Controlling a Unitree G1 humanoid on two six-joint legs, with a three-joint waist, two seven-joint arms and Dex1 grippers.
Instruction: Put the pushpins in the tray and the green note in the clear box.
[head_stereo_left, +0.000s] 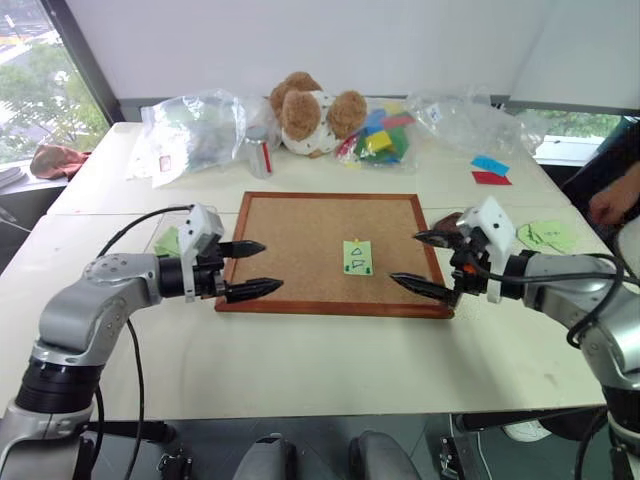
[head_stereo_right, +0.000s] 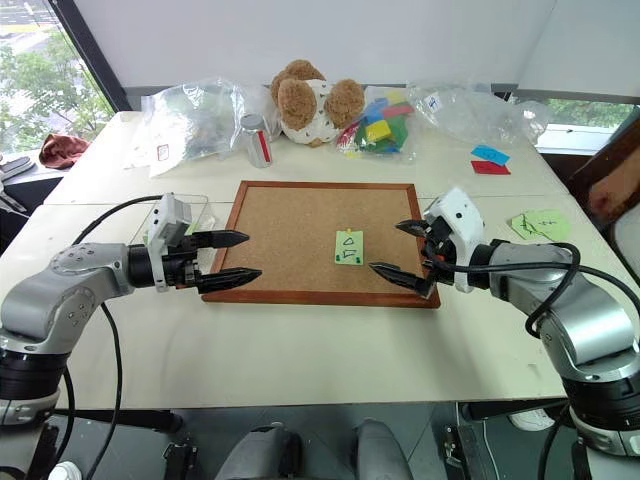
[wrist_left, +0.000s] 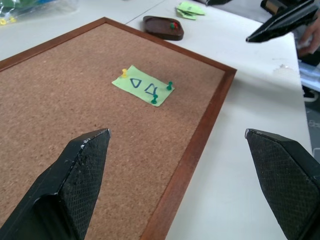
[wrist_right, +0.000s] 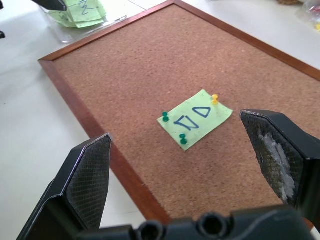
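Note:
The green note (head_stereo_left: 357, 257), marked with blue triangles, lies on the cork board (head_stereo_left: 300, 230). It is held down by pushpins: a yellow one (wrist_left: 124, 73) and two green ones (wrist_left: 170, 85). Off the board's right edge stands the dark reddish-brown tray (wrist_left: 163, 27) with a red-headed pin in it. The clear box (wrist_right: 75, 20) stands at the board's left edge and holds pale-green notes. My left gripper (head_stereo_left: 268, 267) hovers open over the board's left edge. Over the right edge my right gripper (head_stereo_left: 405, 258) hovers open. Both point inward at the note, and nothing is between their fingers.
A teddy bear (head_stereo_left: 310, 110), a can (head_stereo_left: 258, 150) and clear plastic bags (head_stereo_left: 195, 130) line the back of the table. Blue and red notes (head_stereo_left: 490, 170) and loose green notes (head_stereo_left: 548, 235) lie at the right. A person's hand (head_stereo_left: 612, 203) shows at the right edge.

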